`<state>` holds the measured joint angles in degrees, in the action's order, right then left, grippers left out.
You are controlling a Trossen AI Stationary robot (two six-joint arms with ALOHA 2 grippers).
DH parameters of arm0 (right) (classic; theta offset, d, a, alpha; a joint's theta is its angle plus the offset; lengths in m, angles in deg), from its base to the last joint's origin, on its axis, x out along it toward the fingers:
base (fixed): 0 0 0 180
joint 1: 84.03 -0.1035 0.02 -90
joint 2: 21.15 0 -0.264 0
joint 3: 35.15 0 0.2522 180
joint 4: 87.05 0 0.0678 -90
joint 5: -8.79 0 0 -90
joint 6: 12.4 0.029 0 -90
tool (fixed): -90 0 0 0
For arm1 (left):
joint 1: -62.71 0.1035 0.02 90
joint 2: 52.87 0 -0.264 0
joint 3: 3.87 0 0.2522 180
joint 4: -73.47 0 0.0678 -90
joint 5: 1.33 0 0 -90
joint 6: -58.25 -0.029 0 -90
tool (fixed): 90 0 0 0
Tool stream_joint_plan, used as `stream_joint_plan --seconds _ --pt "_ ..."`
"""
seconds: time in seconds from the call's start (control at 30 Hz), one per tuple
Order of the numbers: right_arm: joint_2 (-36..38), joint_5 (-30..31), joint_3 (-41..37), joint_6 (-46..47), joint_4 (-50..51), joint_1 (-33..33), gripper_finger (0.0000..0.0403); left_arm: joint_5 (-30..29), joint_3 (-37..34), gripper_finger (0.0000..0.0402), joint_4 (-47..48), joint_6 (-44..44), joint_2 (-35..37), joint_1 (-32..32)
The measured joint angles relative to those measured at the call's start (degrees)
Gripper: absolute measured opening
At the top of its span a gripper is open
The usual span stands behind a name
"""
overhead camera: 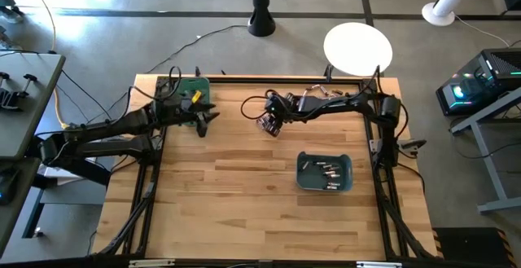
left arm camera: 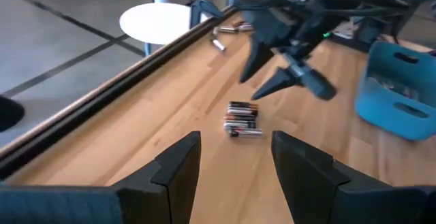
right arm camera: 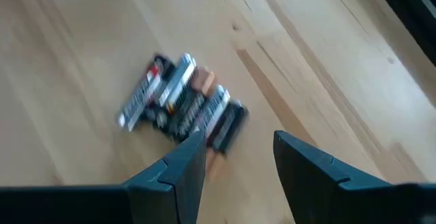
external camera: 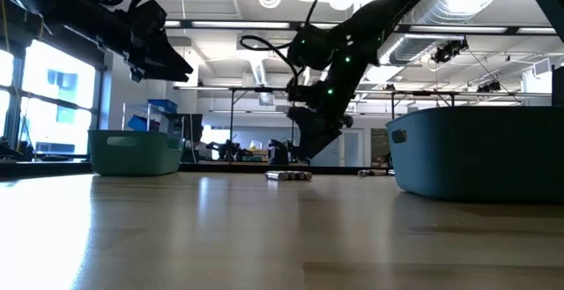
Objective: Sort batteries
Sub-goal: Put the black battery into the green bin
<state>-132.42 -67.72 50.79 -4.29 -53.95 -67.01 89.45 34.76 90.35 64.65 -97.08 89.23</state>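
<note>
currently a small cluster of batteries (right arm camera: 180, 105) is seen lying side by side on the bare table (overhead camera: 236, 211), near its far edge, between the two arms. the right hand (right arm camera: 235, 152) is held just above the cluster, fingers parted with nothing between them. the left hand (left arm camera: 235, 159) is raised near the green bin (overhead camera: 194, 86) at the far left corner, fingers likewise parted and empty, well apart from the cluster. more batteries (overhead camera: 327, 172) are noted inside the blue bin (overhead camera: 303, 180) at the right side of the table. a few loose cells (left arm camera: 219, 43) are seen along the far edge.
</note>
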Motion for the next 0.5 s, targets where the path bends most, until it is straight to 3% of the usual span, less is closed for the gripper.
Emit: stream_joint_plan --seconds 0.23,0.5 --pt "-3.2 1.8 0.0 6.8 -4.0 1.4 0.0167 0.0 -1.7 0.0172 -3.9 1.1 0.1 -1.5" --pt "-3.9 2.6 0.1 7.1 -2.8 1.3 0.0167 -0.1 -1.6 0.0172 -4.9 1.1 0.0 -1.5"
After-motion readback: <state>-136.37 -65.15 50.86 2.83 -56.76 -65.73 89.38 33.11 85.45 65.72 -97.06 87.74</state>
